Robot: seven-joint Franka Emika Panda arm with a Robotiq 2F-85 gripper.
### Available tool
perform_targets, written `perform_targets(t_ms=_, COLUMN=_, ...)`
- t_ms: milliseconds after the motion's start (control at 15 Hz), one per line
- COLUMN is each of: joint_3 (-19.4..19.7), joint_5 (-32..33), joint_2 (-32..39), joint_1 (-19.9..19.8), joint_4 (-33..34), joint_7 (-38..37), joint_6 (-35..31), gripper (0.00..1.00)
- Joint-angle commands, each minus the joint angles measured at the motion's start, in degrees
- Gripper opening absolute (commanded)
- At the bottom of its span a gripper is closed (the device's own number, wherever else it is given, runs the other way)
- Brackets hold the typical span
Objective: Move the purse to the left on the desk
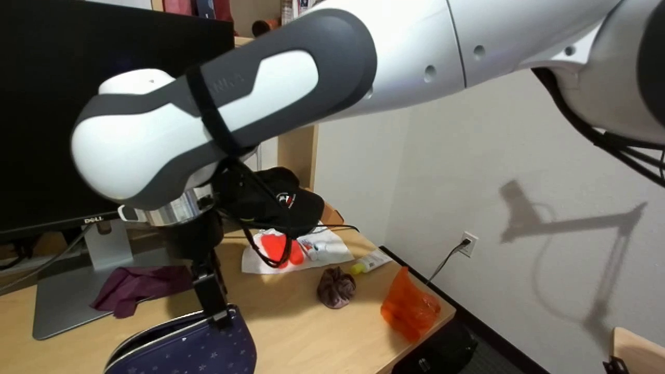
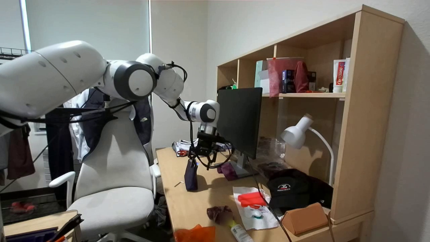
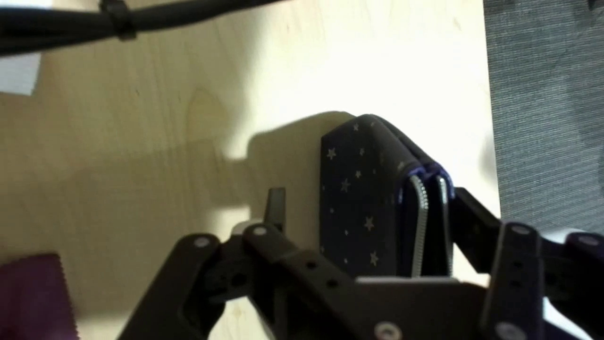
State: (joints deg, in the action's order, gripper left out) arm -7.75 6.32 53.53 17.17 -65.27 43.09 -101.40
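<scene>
The purse is dark blue with small stars and an open zipped top. It stands upright on the desk (image 1: 291, 337) in both exterior views (image 1: 197, 353) (image 2: 191, 178) and in the wrist view (image 3: 354, 198). My gripper (image 2: 202, 158) is over the purse's top with its fingers pointing down. In the wrist view, my gripper (image 3: 373, 210) is open with the purse between its fingers. One finger lies against or very close to the purse's chair-side face. The other finger stands apart from it on the monitor side. The purse's lower part is cut off in an exterior view.
A monitor (image 2: 239, 121) stands behind, with a purple cloth (image 1: 140, 288) at its base. A scrunchie (image 1: 336, 287), a tube (image 1: 371, 261), an orange bag (image 1: 410, 306) and a black cap (image 2: 289, 190) lie toward one end. A chair (image 2: 114, 168) stands beside the desk's front edge.
</scene>
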Motion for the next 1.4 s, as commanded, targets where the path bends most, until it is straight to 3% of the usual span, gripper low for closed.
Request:
perform_targets(t_ms=0, joint_3=1.3, joint_5=-1.7, joint_2=-8.5, joint_1=-2.6, joint_4=-8.5, joint_7=-3.7, joint_6=1.3, gripper=1.00)
perform_targets(t_ms=133, joint_3=1.5, joint_5=-3.2, joint_2=-12.9, joint_1=-4.7, joint_4=-13.0, joint_7=-3.5, joint_6=1.6, gripper=1.00)
perform_targets(t_ms=200, joint_3=-0.3, joint_5=-2.7, joint_2=-14.5, joint_1=-7.0, joint_4=-14.5, joint_7=-4.1, joint_6=2.7, gripper=1.00)
perform_targets(t_ms=600, joint_3=2.0, joint_5=-4.4, joint_2=-24.2, joint_1=-14.0, joint_4=-23.8, joint_7=-11.0, joint_6=10.7, gripper=1.00)
perform_targets(t_ms=733, joint_3=1.9, joint_5=-8.0, joint_2=-26.0, joint_1=-17.7, joint_4=-26.2, joint_7=-9.9, joint_6=11.8, gripper=1.00)
perform_targets(t_ms=1067, joint_3=3.9, joint_5=-17.6, joint_2=-35.0, joint_1=-24.0, joint_4=-38.4, joint_7=-9.2, joint_6=2.4, gripper=1.00)
perform_targets(t_ms=1333, joint_3=6.6, joint_5=-18.0, joint_2=-44.3, joint_1=-24.1, joint_4=-48.6, joint_7=-12.4, joint_6=-8.7, gripper=1.00)
